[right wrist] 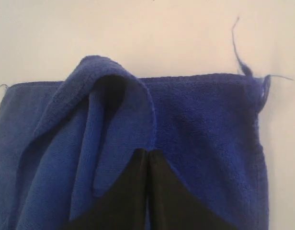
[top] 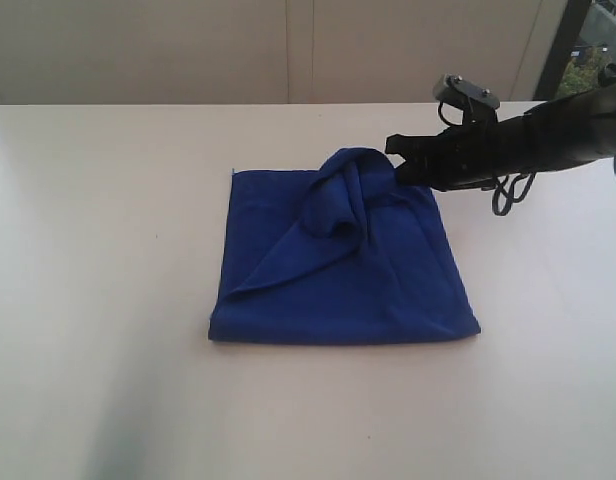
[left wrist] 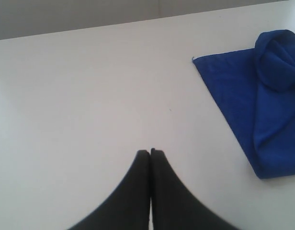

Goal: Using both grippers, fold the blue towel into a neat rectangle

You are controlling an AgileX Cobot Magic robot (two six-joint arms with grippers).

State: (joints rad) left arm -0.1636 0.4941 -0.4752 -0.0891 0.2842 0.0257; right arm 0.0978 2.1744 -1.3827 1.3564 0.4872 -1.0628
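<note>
The blue towel [top: 368, 285] lies folded to a rough square on the white table, with one part pulled up into a bunched hump [top: 346, 175] at its far side. My right gripper [top: 396, 168] reaches in from the right and is shut on that raised fold. In the right wrist view its tips [right wrist: 148, 151] meet at the edge of the lifted cloth [right wrist: 205, 124]. My left gripper [left wrist: 150, 152] is shut on nothing above bare table, well off to the side of the towel [left wrist: 248, 96]. It is out of the exterior view.
The white table [top: 108, 250] runs back to a pale wall [top: 288, 50]. A loose thread [right wrist: 238, 43] sticks out from one towel corner. The right arm's black cables [top: 508, 190] hang beside the towel's far right corner.
</note>
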